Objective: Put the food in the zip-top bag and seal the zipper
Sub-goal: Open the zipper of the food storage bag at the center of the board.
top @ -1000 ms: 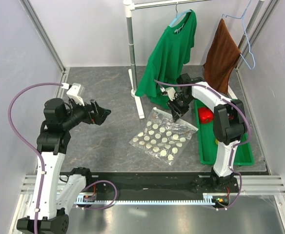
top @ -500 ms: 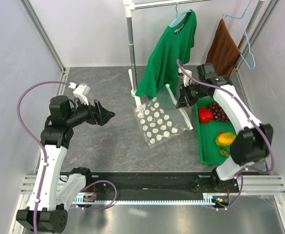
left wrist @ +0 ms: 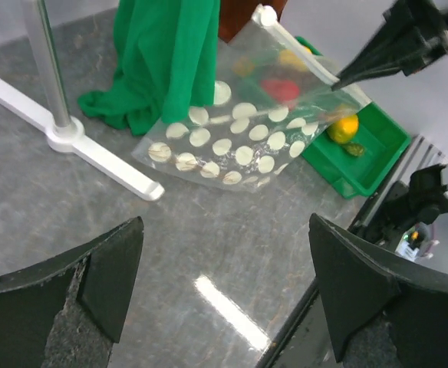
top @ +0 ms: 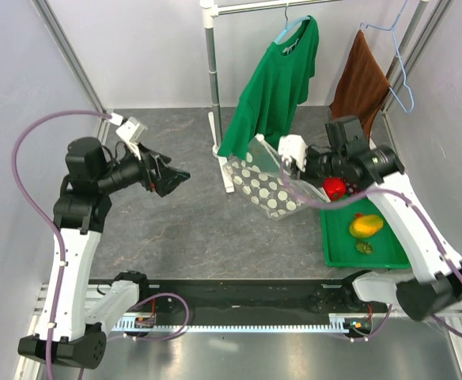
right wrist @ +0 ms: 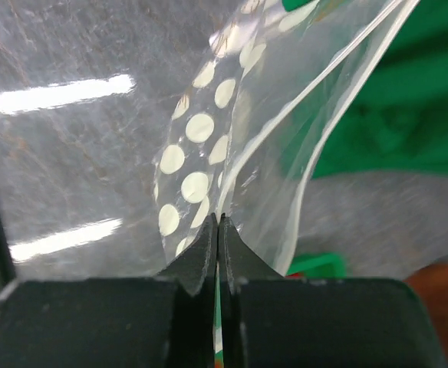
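Two arms: they stand one at each side of the grey counter [top: 191, 229].
Right tool [top: 289, 152]: it holds the zip-top bag [top: 267, 180] up by its top edge.
Right wrist view: only this one shows the pinch up close. The right tool [right wrist: 218, 221] has its two fingers pressed together, with the thin plastic of the bag [right wrist: 197, 130] caught between them.
Left tool [top: 172, 176]: it hangs in the air, well apart from the bag, and points at it.
Left wrist view: the left tool [left wrist: 224, 230] has its fingers spread wide and holds nothing. Far off, the right tool [left wrist: 339, 80] bites the bag's top edge near its middle.
Zip-top bag: it is clear with white dots and hangs tilted, between the white pole [top: 213, 79] and the green tray [top: 389, 253], just in front of the green shirt [top: 274, 87]. I cannot tell if its low end touches the counter.
Zipper [left wrist: 297, 42]: it is a thin clear strip along the top edge, seen best from the left wrist.
Food: the red pepper [top: 334, 188] and the mango [top: 363, 226] lie on the tray, beside the bag. From the left wrist, red and yellow blurs show through the plastic, but the top view shows the pepper and the mango on the tray.
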Motion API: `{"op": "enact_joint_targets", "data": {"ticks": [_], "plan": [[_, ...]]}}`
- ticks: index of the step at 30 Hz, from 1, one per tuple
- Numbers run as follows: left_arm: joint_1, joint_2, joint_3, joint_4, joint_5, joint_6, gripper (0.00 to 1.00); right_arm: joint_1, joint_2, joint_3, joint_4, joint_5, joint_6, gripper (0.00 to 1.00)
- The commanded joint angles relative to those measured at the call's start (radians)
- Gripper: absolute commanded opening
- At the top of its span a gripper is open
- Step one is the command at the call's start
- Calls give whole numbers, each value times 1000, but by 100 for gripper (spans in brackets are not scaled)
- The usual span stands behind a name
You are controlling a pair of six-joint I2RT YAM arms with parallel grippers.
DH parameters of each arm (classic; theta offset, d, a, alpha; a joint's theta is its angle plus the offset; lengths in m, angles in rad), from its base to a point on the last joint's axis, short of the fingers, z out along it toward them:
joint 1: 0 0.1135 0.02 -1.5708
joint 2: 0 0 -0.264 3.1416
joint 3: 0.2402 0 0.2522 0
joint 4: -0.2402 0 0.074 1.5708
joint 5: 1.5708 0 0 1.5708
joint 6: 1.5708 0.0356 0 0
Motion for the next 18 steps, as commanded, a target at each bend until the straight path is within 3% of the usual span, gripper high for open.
{"op": "enact_joint_targets", "data": {"ticks": [1, 5, 9, 14, 18], "plan": [[-12, 108, 183, -201, -12, 212, 92, 67, -151, -111, 124, 18, -348, 0], [-14, 147, 277, -335, -27, 314, 92, 110, -216, -197, 162, 15, -566, 0], [-35, 139, 295, -362, -64, 383, 95, 140, -185, -162, 74, 3, -713, 0], [-153, 193, 295, -413, -221, 449, 93, 241, -154, -177, 91, 16, -734, 0], [-314, 245, 295, -392, -305, 365, 91, 358, -140, -225, 190, 52, -704, 0]]}}
